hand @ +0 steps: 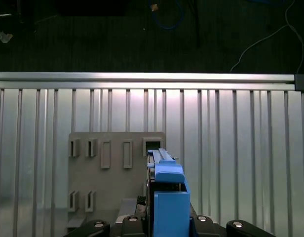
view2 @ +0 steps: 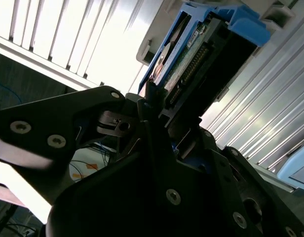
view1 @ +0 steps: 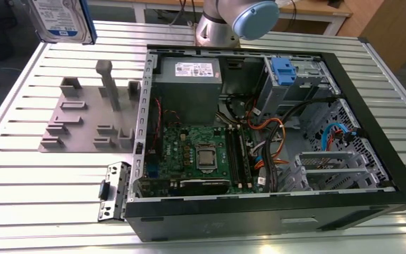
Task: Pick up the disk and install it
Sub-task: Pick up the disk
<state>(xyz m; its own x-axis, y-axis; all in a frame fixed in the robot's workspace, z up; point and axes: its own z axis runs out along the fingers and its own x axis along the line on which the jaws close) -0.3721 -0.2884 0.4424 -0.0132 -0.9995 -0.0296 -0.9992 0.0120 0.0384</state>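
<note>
The disk (view1: 58, 20), a silver drive with a white-and-blue label in blue rails, hangs high above the table at the far corner on the exterior view's left. In the second wrist view my gripper (view2: 161, 106) is shut on the disk (view2: 191, 54), its dark fingers (view2: 151, 101) clamping the carrier's edge. In the first wrist view the disk (hand: 167, 197) appears edge-on, held over the grey holder plate (hand: 112, 168), which has several slots.
The open computer case (view1: 372, 132) lies on the slatted metal table (view1: 48, 185). Inside are a grey power supply (view1: 186, 84), a motherboard (view1: 196, 153), cables and a metal drive cage with a blue bracket (view1: 282, 69). The arm's base (view1: 221, 24) stands behind the case.
</note>
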